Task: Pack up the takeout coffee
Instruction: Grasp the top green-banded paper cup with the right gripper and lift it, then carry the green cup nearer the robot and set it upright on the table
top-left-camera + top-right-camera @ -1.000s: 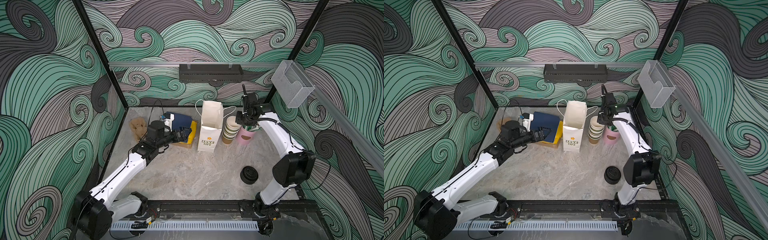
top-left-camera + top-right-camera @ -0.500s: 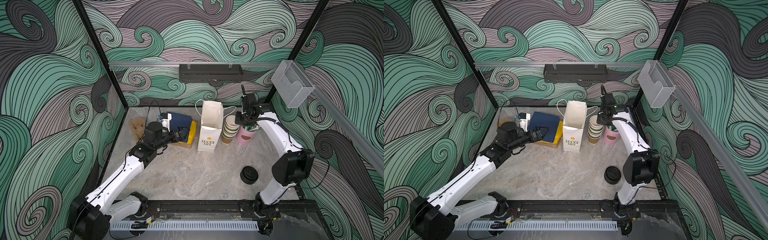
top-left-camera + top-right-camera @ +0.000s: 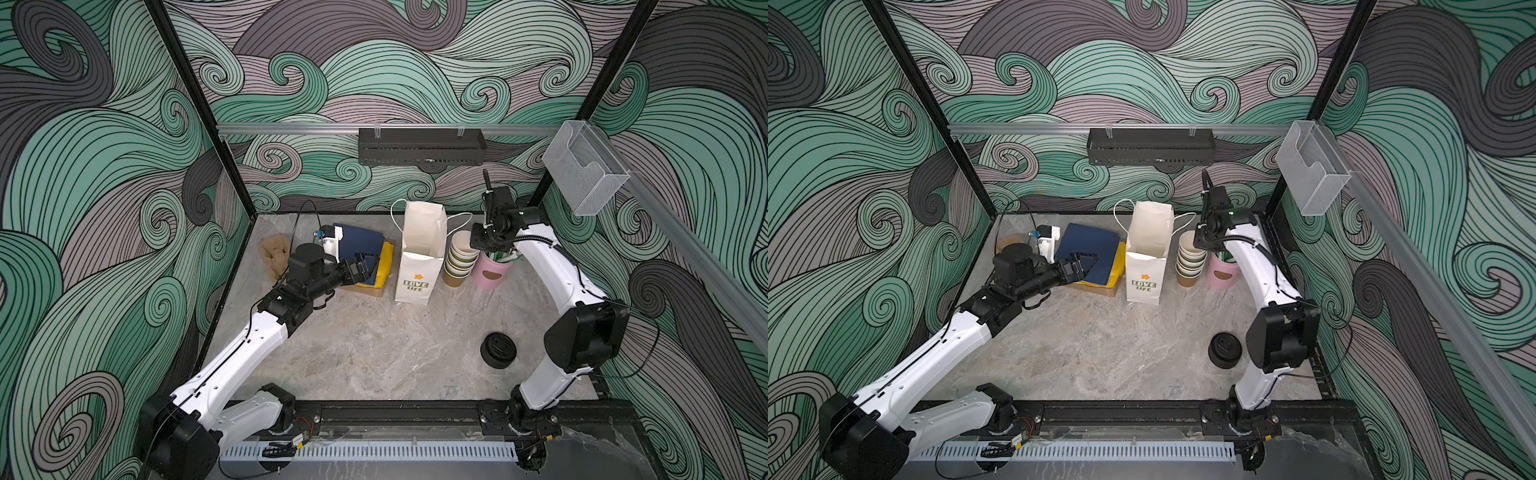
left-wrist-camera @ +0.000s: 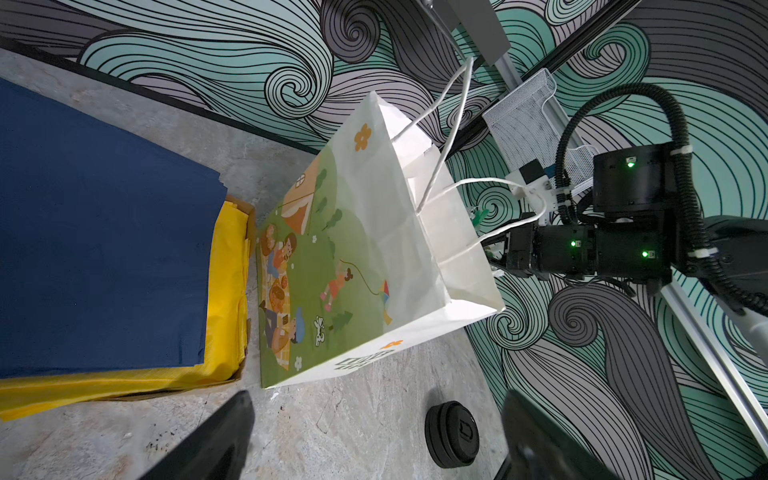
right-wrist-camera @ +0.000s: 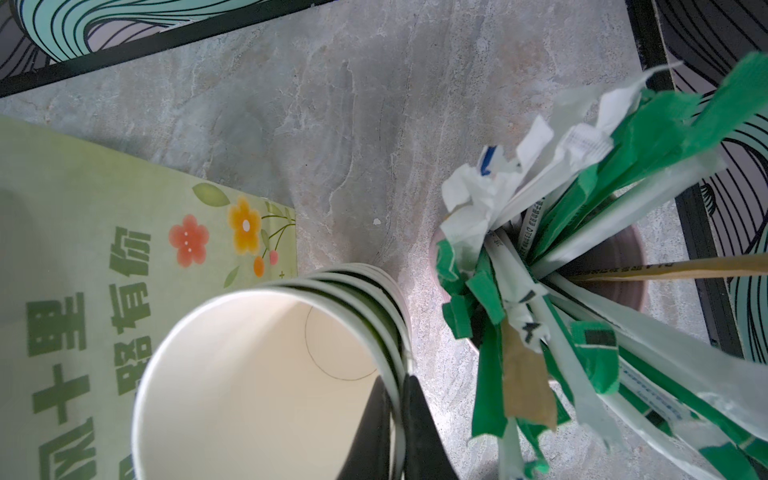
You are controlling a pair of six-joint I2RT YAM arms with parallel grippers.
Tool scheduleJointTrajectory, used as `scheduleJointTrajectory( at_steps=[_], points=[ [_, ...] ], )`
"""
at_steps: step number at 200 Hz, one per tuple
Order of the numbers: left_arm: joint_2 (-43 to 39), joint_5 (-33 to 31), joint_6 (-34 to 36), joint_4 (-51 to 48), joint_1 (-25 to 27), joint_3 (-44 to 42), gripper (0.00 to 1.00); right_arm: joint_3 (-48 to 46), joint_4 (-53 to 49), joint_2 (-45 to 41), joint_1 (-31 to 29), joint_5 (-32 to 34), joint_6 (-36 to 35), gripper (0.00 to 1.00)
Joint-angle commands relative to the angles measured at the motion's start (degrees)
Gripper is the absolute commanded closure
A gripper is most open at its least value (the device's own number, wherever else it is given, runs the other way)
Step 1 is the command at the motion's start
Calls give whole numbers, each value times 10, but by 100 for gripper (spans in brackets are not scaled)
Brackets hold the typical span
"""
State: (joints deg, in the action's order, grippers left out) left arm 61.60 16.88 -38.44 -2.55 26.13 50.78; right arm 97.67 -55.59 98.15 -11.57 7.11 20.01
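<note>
The takeout coffee things are in view. My right gripper [image 3: 478,246] [image 5: 397,390] is shut on the rim of the top cup of a stack of lidless paper cups [image 3: 459,259] [image 3: 1190,262] [image 5: 266,374], one finger inside the cup and one outside. The stack stands just right of an upright white paper bag [image 3: 419,257] [image 3: 1148,253] [image 4: 353,257] with its mouth open upward. My left gripper [image 3: 365,266] [image 4: 376,415] hangs open and empty left of the bag, over the edge of the napkin pile.
A pink holder of wrapped straws [image 3: 492,270] [image 5: 582,249] stands right of the cups. Loose black lids [image 3: 498,350] [image 3: 1224,350] [image 4: 451,434] lie front right. Blue and yellow napkins [image 3: 361,245] [image 4: 104,249] sit in a shallow box, with a brown carrier [image 3: 275,251] at back left.
My right gripper has closed its fingers onto the top cup's rim. The left arm has shifted slightly back to the left, still open.
</note>
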Motion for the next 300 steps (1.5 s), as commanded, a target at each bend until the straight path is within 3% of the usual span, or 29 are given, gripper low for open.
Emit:
scheduleJointTrajectory(
  at_steps=[1,49,158,230,264,300],
  points=[
    [-2,-5,-2,6,7,4,5,16,-12,-18,0,6,-1,92],
    [4,-5,-4,4,6,7,5,24,-15,-12,-1,-6,2,97],
    [25,4,-12,14,6,8,5,40,-18,-78,1,-3,41,95],
    [13,19,1,8,6,16,4,56,-60,-187,1,-8,1,95],
    [-11,-23,-3,-21,6,12,4,59,-128,-263,-31,-9,-58,97],
    [-39,-42,-34,-23,6,-24,4,23,-201,-314,-122,-38,-76,98]
  ],
)
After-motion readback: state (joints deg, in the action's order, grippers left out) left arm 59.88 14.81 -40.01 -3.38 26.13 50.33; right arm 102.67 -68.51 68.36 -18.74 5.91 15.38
